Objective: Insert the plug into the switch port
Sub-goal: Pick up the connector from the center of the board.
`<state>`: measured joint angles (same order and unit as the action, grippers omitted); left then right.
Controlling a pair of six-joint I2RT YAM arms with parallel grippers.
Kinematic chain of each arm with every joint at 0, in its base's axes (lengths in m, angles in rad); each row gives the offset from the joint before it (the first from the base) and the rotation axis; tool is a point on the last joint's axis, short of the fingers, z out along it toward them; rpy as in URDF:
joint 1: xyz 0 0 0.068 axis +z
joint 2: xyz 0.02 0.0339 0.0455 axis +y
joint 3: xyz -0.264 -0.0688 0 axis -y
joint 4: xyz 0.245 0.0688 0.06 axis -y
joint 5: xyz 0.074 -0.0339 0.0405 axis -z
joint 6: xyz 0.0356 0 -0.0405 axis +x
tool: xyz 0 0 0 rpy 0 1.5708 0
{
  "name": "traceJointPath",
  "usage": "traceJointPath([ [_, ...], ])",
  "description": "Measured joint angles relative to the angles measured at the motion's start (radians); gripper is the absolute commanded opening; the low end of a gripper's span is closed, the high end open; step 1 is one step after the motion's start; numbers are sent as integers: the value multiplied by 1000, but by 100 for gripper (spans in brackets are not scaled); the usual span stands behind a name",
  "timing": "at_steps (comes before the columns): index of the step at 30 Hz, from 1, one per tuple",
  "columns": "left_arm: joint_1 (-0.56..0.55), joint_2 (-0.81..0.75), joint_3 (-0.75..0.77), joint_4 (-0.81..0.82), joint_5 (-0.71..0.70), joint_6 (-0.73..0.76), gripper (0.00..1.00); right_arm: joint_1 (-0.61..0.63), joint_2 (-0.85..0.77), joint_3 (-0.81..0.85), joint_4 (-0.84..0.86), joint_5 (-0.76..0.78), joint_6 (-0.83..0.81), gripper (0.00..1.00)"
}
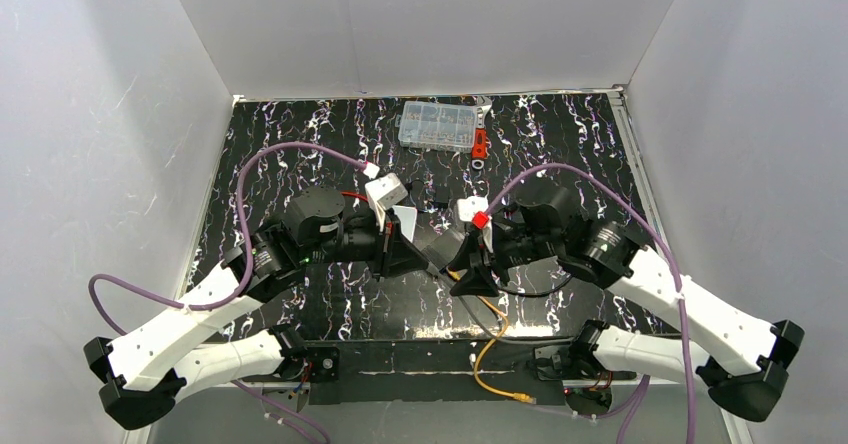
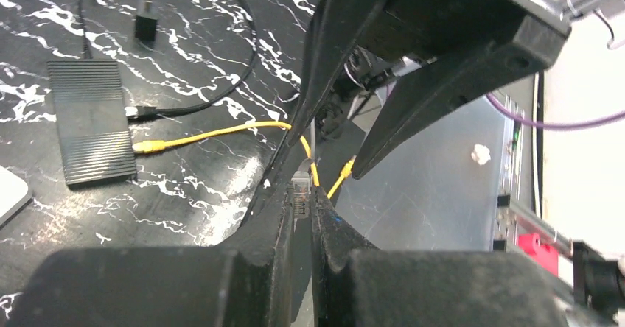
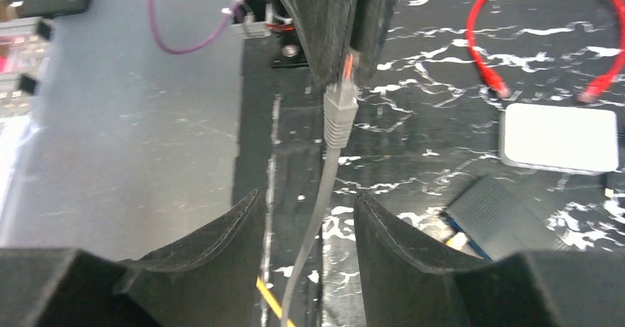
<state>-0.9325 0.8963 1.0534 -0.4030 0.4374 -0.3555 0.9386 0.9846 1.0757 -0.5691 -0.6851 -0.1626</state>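
**Left arm has the plug, right jaws are spread**

Checking in from the remote desk. The left gripper (image 2: 301,194) is clamped tight on the plug (image 3: 346,73), holding it over the middle of the table (image 1: 560,164), a bit toward the near edge. On the right wrist cam the plug is a clear connector with a grey boot (image 3: 339,117). The cable (image 3: 315,216) hanging off it looks grey to me, not orange. That cable drops straight through the gap of the right gripper (image 3: 306,227). Its fingers (image 3: 221,235) stand wide on either side without touching it, so nothing is held on that side.

The switch (image 2: 92,121) lies flat on the marbled top, well apart from the plug. Its blue-edged face, where the switch port (image 3: 463,235) is, peeks out past one right finger, but I can't make out single sockets. A yellow connector (image 2: 147,146) on the orange cable (image 2: 221,130) sits right against that face, next to a black lead (image 2: 184,110). Seated or only touching, I can't tell. Another yellow end (image 1: 520,397) of orange cable lies at the near edge of the table.

The white-grey box (image 3: 559,137) sits near the switch, with a red wire (image 3: 503,90) looped beyond it.
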Motion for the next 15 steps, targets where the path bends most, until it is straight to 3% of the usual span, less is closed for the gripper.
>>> traceJointPath([
  [15,1,6,-45,-4,-246,-305,0,55,-177,-287,426,359,-36,49],
])
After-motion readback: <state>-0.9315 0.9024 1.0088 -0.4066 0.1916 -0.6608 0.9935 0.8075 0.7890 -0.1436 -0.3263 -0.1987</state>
